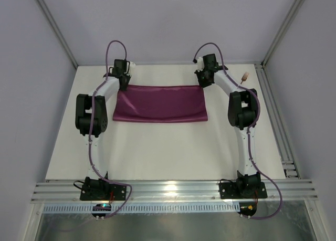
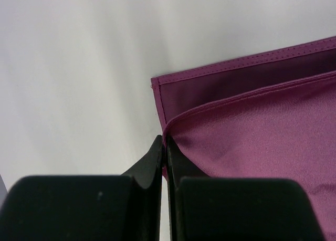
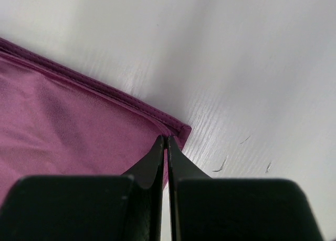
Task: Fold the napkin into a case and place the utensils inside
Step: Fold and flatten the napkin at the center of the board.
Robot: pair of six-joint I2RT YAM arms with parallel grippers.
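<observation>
The plum-purple napkin (image 1: 160,103) lies on the white table as a wide rectangle, doubled over with one layer on another. My left gripper (image 1: 124,85) is at its far left corner, and in the left wrist view this gripper (image 2: 164,138) is shut on the upper layer's hemmed edge of the napkin (image 2: 252,125). My right gripper (image 1: 202,83) is at the far right corner. In its wrist view the right gripper (image 3: 166,138) is shut on the napkin (image 3: 63,125) just inside the corner hem. A copper-coloured fork is in view by my right arm, and no narrow case shows.
The copper-coloured fork lies near the right rail, behind my right arm. Metal rails (image 1: 283,141) run along the table's right side and near edge. Grey walls close in the back and sides.
</observation>
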